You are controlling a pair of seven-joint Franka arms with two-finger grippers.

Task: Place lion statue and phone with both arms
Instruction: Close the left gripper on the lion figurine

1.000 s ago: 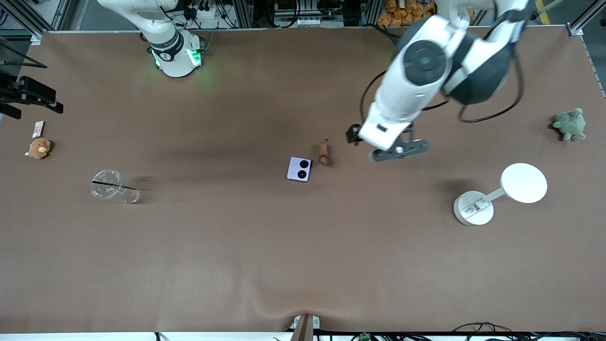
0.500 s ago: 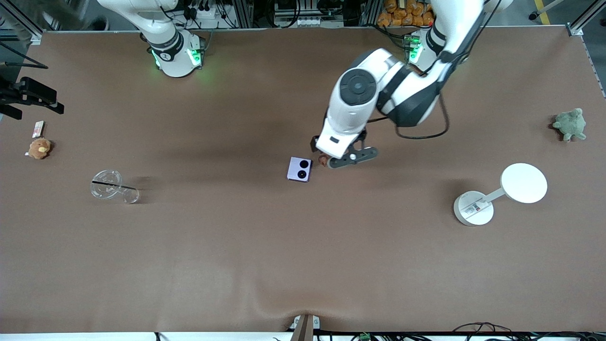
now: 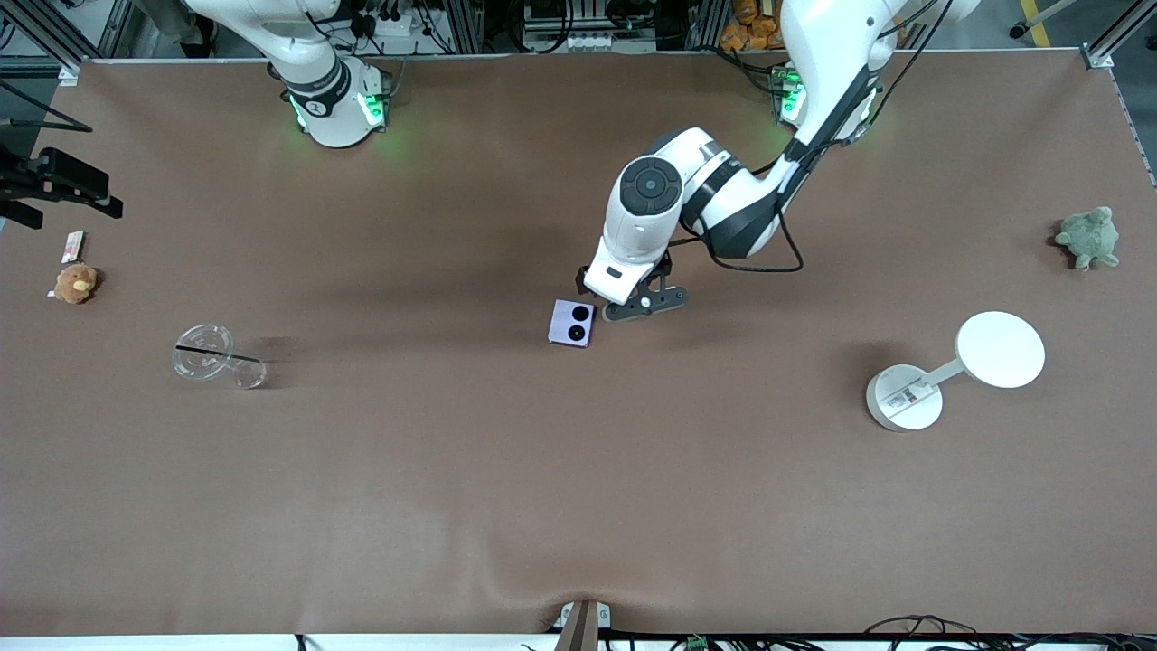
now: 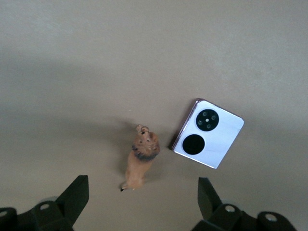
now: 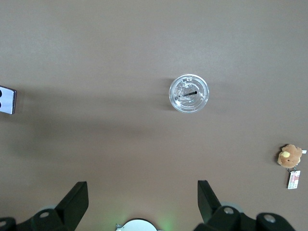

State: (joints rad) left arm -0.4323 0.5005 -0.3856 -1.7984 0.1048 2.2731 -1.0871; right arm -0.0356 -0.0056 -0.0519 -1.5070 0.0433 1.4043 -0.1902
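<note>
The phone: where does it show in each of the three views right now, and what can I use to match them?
Front view: the phone lies mid-table, beside the left gripper.
Left wrist view: phone fully visible, beside the lion statue.
Right wrist view: only its corner shows at the frame edge.
Shared landmark: its two black camera circles.

I count one lion statue (image 4: 140,160), one phone (image 3: 572,323), two plush toys (one brown (image 3: 75,283), one green (image 3: 1088,237)), one clear cup (image 3: 204,352), one white stand (image 3: 949,371).
</note>
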